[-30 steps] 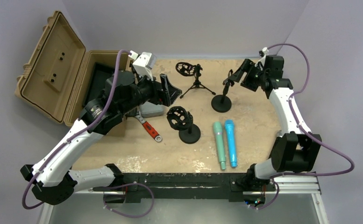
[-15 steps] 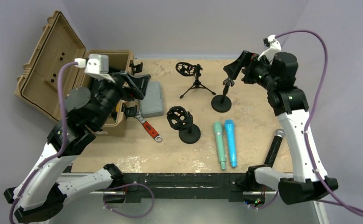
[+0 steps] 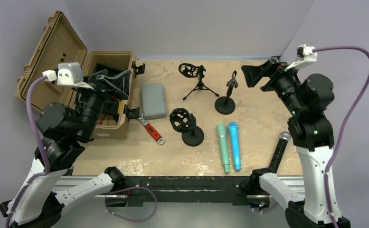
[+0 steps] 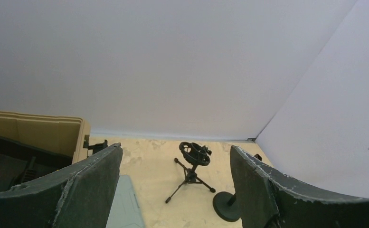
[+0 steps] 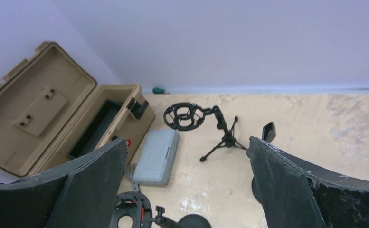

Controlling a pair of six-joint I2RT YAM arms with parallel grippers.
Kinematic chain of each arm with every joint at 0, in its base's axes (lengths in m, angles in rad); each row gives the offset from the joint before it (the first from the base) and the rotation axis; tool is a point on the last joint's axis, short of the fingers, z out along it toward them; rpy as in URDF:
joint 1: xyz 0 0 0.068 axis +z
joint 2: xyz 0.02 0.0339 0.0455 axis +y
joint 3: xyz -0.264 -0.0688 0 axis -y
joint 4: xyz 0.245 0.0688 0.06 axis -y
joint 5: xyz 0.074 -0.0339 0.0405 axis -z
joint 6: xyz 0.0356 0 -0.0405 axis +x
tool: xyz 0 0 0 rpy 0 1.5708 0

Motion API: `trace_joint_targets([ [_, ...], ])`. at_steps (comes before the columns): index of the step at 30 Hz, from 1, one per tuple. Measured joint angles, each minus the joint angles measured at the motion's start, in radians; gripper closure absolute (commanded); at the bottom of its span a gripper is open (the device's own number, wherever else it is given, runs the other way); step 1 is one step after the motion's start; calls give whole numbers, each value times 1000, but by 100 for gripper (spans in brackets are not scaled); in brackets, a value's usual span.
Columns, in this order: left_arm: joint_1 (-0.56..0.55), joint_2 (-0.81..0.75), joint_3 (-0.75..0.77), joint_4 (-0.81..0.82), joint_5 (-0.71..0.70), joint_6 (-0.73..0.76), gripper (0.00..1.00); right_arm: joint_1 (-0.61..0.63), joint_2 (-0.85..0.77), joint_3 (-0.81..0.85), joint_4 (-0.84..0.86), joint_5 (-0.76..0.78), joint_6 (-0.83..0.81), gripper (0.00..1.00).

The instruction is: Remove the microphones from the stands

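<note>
Black microphone (image 3: 280, 151) lies on the bench (image 3: 258, 118), well apart from the empty round-base stand (image 3: 225, 105); left end effector (image 3: 117, 82) and right end effector (image 3: 263, 76) hang spread, holding nothing. Removal looks done; only parking remains.

I count three microphones here: a green microphone (image 3: 223, 147), a blue microphone (image 3: 234, 145) and a black microphone (image 3: 279, 149). Three stands as well: a tripod stand (image 3: 199, 86), a round-base clip stand (image 3: 225, 100) and a round-base cradle stand (image 3: 188, 128); two of the three carry a ring-shaped cradle, one a clip. After that it's one of each: one tan case (image 3: 54, 71), one grey box (image 3: 153, 100), one red-handled wrench (image 3: 151, 129). The tools inside the case are too jumbled for me to count. Two robot arms, a left arm (image 3: 61, 121) and a right arm (image 3: 315, 128).
</note>
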Motion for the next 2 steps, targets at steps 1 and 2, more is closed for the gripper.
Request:
trace_joint_targets([
  [1, 0, -3, 0, 0, -8, 2, 19, 0, -17, 0, 5, 6, 0, 1],
  [2, 0, -7, -1, 0, -14, 4, 19, 0, -25, 6, -1, 13, -3, 1],
])
